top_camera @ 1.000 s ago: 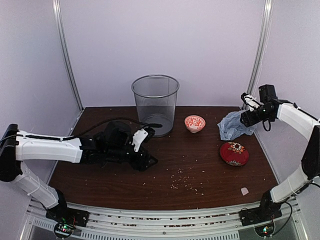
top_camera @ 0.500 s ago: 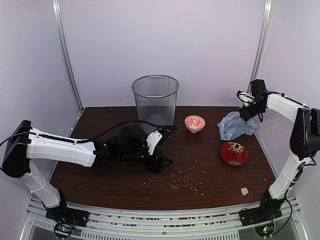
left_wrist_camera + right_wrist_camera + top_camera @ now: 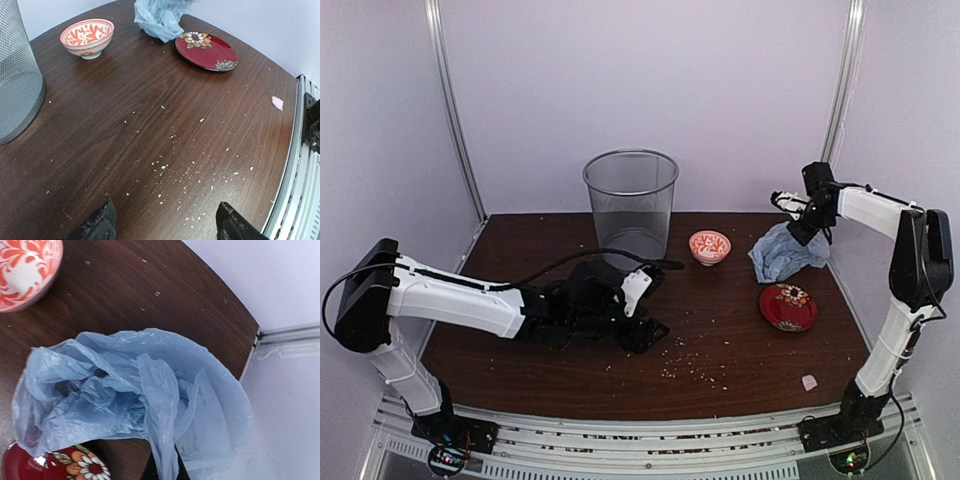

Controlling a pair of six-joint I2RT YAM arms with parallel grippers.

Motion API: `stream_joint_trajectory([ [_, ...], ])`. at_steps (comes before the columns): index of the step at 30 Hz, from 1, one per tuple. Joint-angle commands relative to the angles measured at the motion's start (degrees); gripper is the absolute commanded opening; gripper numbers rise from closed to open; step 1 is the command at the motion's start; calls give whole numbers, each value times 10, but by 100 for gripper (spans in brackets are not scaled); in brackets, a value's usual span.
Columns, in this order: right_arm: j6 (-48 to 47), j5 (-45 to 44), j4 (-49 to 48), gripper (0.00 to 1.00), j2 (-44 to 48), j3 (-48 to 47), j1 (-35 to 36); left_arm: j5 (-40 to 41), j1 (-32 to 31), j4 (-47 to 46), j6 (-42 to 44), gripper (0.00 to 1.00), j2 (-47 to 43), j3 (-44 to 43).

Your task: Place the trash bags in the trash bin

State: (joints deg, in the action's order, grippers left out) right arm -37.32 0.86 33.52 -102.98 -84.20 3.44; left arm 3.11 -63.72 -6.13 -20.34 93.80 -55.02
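Top view: trash bin (image 3: 631,205) stands upright at 12 o'clock on the table (image 3: 750,350), near the back edge. Trash bag (image 3: 782,252) lies crumpled on the wood at 2 o'clock, outside the bin & well apart from it. R gripper (image 3: 802,228) sits on the bag's upper right edge, jaws pressed together on the plastic. Red-patterned bowl (image 3: 709,246) is btwn bin & bag. Red dish (image 3: 788,306) is just at the bag's 6 o'clock. L gripper (image 3: 655,330) lies low over mid-table, holding nothing. Crumbs (image 3: 695,372) are scattered toward 6 o'clock.

L wrist view: L fingers (image 3: 97,225) are spread wide, bare wood btwn them. Bin at 9 o'clock, bowl 11, bag 12, dish 1.

R wrist view: bag fills most of the frame. One fold runs down to 6 o'clock into the closed jaws, which are mostly hidden by plastic. Bowl at 10 o'clock. Dish rim at 7, right by the bag's edge; contact unclear.
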Motion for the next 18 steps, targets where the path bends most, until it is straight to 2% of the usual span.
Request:
stream_joint_trajectory([
  [1,5,31,49,0,38,-21,67,29,-2,-40,-19,71,-4,9],
  [4,24,49,79,0,73,-30,126,31,-2,-44,-26,71,-10,14],
  [6,39,72,98,0,96,-39,163,23,-2,-49,-24,63,-15,19],
  [8,43,116,122,0,110,-47,189,21,-2,-45,-23,61,-24,20],
  [15,70,249,227,0,87,-131,231,63,-2,-22,-42,66,-90,53],
  [18,80,279,181,0,99,-96,234,68,-2,-19,-44,62,-124,75],
])
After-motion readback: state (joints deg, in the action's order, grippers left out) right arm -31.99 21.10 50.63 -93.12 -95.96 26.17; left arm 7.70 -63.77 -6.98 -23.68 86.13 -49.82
